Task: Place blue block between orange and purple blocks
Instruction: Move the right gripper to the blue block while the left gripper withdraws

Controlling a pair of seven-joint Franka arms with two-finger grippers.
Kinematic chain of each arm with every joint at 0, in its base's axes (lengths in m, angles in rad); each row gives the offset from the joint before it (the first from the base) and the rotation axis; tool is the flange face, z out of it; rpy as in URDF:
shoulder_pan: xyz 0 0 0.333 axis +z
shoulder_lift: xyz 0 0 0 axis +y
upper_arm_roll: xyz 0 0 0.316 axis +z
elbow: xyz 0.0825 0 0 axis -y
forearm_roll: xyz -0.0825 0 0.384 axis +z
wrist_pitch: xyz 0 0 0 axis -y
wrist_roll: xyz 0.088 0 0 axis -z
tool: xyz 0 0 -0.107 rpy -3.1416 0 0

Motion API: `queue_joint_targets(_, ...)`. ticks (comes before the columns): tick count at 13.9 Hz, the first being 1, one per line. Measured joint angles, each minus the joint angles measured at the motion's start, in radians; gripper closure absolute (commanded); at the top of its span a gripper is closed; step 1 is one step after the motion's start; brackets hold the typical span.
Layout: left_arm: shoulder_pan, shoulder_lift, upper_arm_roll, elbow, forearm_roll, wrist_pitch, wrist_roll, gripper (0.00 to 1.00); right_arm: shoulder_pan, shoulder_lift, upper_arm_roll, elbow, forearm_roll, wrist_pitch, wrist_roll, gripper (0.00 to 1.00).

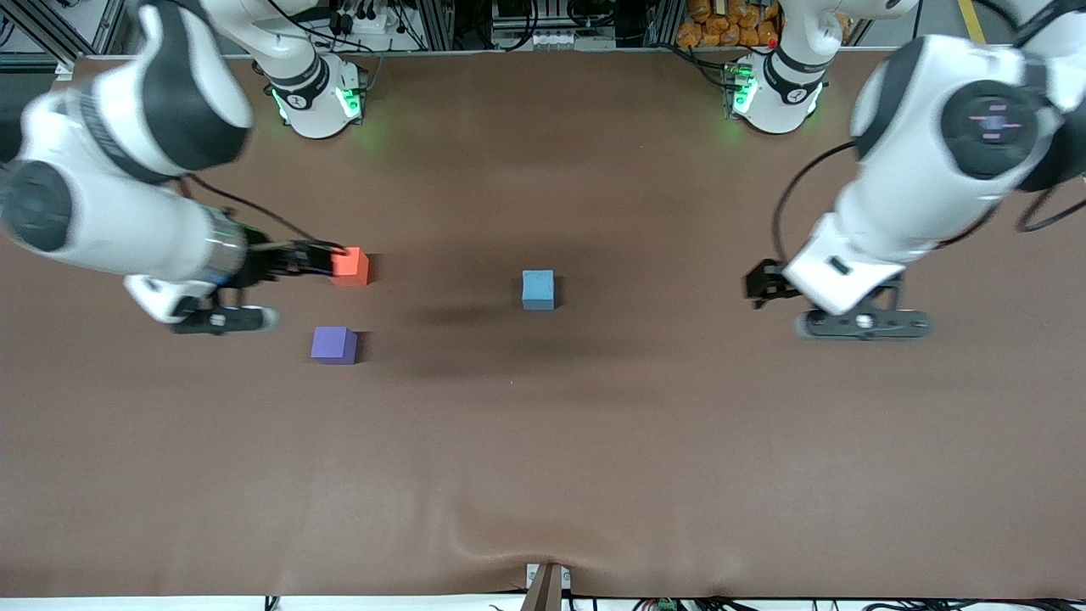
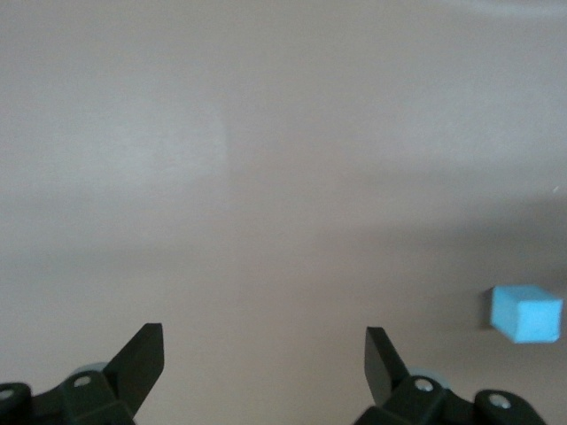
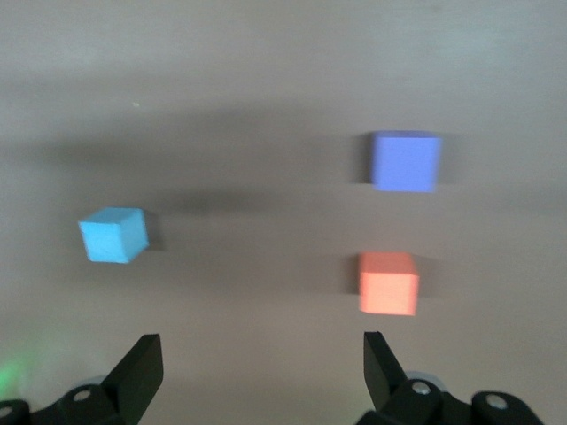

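On the brown table (image 1: 543, 458) sit three small blocks. At the middle is the blue block (image 1: 538, 289), resting flat with nothing touching it. Toward the right arm's end are the other two: the orange block (image 1: 350, 266) and, nearer the front camera, the purple block (image 1: 333, 345). A bare gap lies between these two, and the blue block is well apart from both. The right arm reaches high over the table, and its wrist points toward the middle. The right gripper (image 3: 262, 376) hangs up in the air just beside the orange block, with its fingers spread wide and nothing in them. The left arm bends down at its own end of the table. The left gripper (image 2: 265, 370) hangs over bare table, its fingers also spread wide and holding nothing.
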Motion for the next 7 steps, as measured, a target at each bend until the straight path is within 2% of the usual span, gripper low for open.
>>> queue_joint_targets(4, 0.016, -0.084, -0.013, -0.106, 0.0, -0.025, 0.021, 0.0, 0.164, 0.087, 0.003, -0.049, 0.002, 0.217, 0.21, 0.0)
queue_joint_targets(7, 0.039, -0.149, -0.015, -0.163, 0.0, -0.031, 0.061, 0.0, 0.26, 0.171, 0.003, -0.061, 0.002, 0.341, 0.277, 0.0)
